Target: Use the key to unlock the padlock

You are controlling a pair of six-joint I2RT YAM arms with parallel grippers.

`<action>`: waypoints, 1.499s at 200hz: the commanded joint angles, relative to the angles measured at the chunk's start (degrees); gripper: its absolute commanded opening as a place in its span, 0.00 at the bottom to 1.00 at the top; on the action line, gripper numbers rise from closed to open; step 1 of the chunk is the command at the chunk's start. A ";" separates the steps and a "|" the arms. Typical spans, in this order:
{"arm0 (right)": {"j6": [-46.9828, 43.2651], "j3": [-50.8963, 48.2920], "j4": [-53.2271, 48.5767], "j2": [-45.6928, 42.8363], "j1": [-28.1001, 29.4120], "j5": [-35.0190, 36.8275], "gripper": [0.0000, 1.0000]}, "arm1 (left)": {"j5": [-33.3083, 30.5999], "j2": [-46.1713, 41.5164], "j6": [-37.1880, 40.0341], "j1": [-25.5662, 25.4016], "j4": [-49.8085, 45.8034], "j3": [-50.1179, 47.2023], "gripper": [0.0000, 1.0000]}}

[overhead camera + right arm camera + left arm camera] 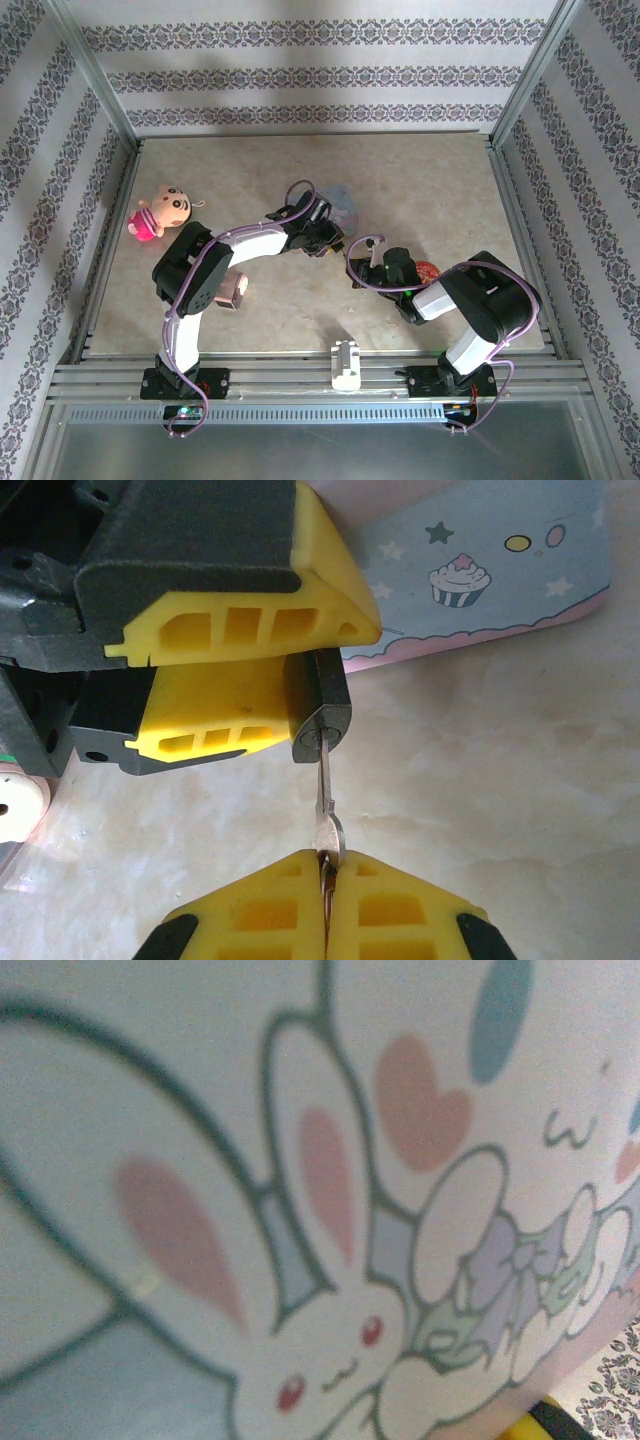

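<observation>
Left gripper [325, 670] clamped the padlock [320, 712]; right gripper [326, 868] pinched the key [326, 805], tip seated in the keyhole [318, 735]. Turning and opening were judged outstanding.

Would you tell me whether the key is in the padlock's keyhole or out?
In: the tip of the key enters the keyhole of the padlock; the right gripper pinches its head.

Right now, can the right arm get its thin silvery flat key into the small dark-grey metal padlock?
Likely yes: the right gripper pinches the thin silvery key, whose tip meets the keyhole of the dark-grey metal padlock, nothing between.
</observation>
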 commanded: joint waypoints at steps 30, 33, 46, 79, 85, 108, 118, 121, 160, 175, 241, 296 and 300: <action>1.64 2.11 2.75 2.75 -0.22 -1.46 0.00 | 10.15 3.60 -6.88 -0.38 -6.23 -0.87 0.09; 1.73 2.22 2.79 3.02 -0.18 -1.61 0.00 | 10.13 3.60 -6.81 -0.38 -6.29 -0.85 0.09; 2.24 2.58 2.97 3.99 -0.14 -2.02 0.00 | 10.11 3.60 -6.54 -0.39 -6.54 -0.90 0.08; 2.86 2.59 3.00 4.30 -0.14 -1.77 0.00 | 9.99 3.53 -5.84 -0.38 -7.31 -1.07 0.09; 2.97 2.58 2.91 4.06 -0.22 -1.76 0.00 | 9.86 3.51 -5.58 -0.38 -7.55 -1.05 0.09; 3.51 2.58 2.36 2.90 -0.79 -1.81 0.00 | 9.89 3.56 -4.78 -0.38 -8.20 -0.99 0.09; 3.65 2.58 2.11 2.22 -1.05 -1.93 0.00 | 9.88 3.51 -4.46 -0.38 -8.51 -1.07 0.09; 3.61 2.63 1.91 2.03 -1.14 -2.01 0.00 | 9.88 3.51 -4.35 -0.38 -8.60 -1.07 0.09; 3.19 2.58 -0.31 -0.61 -1.97 -1.85 0.00 | 9.42 3.49 -2.96 -0.40 -10.10 -0.86 0.09; 3.10 2.58 -0.62 -1.37 -2.07 -1.67 0.00 | 9.47 3.51 -2.92 -0.44 -10.21 -0.85 0.09; 4.17 5.34 -0.81 0.97 -1.46 -1.94 0.00 | 9.31 3.35 -2.56 -0.47 -10.67 0.46 0.09; 4.90 6.52 -0.81 1.70 -0.93 -1.50 0.00 | 9.22 3.30 -3.35 -0.82 -9.71 0.16 0.09; 4.92 6.54 -0.81 1.70 -0.93 -1.43 0.00 | 9.17 3.25 -3.40 -0.82 -9.63 0.16 0.09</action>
